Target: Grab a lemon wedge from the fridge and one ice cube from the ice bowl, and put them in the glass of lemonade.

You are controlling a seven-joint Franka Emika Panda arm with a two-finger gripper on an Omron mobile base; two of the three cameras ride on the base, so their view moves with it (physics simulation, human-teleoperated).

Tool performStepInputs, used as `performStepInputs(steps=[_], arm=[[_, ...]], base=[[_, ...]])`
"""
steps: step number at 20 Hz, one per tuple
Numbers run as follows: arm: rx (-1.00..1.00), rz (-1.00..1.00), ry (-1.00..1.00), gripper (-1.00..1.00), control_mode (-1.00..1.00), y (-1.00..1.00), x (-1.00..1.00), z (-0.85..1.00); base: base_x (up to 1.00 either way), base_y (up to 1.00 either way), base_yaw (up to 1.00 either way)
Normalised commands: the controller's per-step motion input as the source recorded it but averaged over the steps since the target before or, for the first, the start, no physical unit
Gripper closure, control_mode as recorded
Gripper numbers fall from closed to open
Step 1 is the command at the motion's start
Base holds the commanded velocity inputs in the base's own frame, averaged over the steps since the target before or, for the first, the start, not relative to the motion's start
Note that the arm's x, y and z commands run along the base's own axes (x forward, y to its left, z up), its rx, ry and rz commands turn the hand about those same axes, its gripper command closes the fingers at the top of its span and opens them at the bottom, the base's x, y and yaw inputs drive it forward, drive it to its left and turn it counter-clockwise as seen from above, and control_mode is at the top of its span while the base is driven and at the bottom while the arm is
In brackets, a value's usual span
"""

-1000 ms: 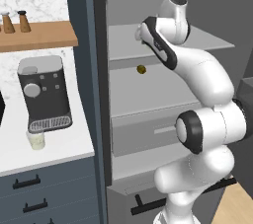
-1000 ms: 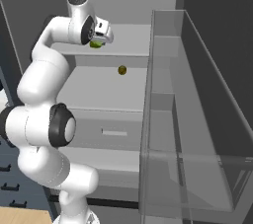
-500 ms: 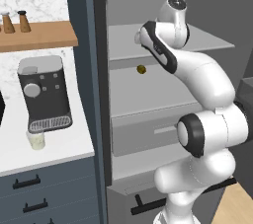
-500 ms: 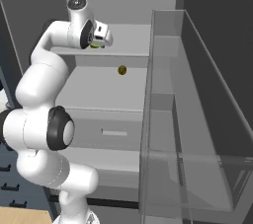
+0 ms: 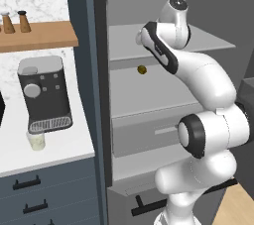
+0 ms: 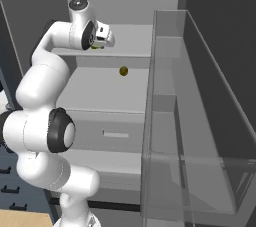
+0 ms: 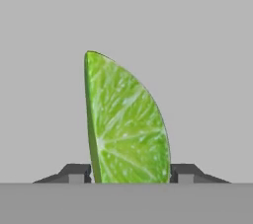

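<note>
The lemon wedge [image 7: 126,129] is bright yellow-green and stands on edge on the fridge's upper shelf [image 6: 135,36], its point up. In the hand view it rises between my two finger tips, which press against both of its sides. My gripper [image 7: 128,174] is shut on the wedge at the shelf's front left. From the right base view the gripper [image 6: 101,44] reaches into the fridge with a bit of green wedge [image 6: 94,47] showing at the hand. The glass of lemonade [image 5: 36,140] stands on the white counter in front of the coffee machine.
A small olive-brown round fruit [image 5: 142,70] lies on the shelf below, also the fruit [image 6: 123,71] in the right view. The open fridge door with clear bins [image 6: 200,121] stands at the right. A pale drawer [image 6: 115,133] sits lower. The coffee machine [image 5: 43,92] is left.
The hand has come down a little over the upper shelf. The fingers, wide open before, have closed in against the lemon wedge.
</note>
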Motion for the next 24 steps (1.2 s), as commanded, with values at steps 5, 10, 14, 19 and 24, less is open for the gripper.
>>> performStepInputs(steps=[5, 10, 14, 19, 24], arm=[[0.00, 0.00, 0.00, 1.00, -1.00, 0.00, -0.02, -0.07], [0.00, 0.00, -0.02, 1.00, -1.00, 0.00, -0.53, -0.03], [0.00, 0.00, -0.12, 1.00, -1.00, 0.00, -0.99, 0.00], [0.00, 0.00, -0.01, 1.00, -1.00, 0.00, -0.89, 0.13], [0.00, 0.03, 0.12, 1.00, -1.00, 0.00, -0.95, 0.04]], base=[[0.00, 0.00, 0.00], [0.00, 0.00, 0.00], [0.00, 0.00, 0.00], [0.00, 0.00, 0.00], [0.00, 0.00, 0.00]])
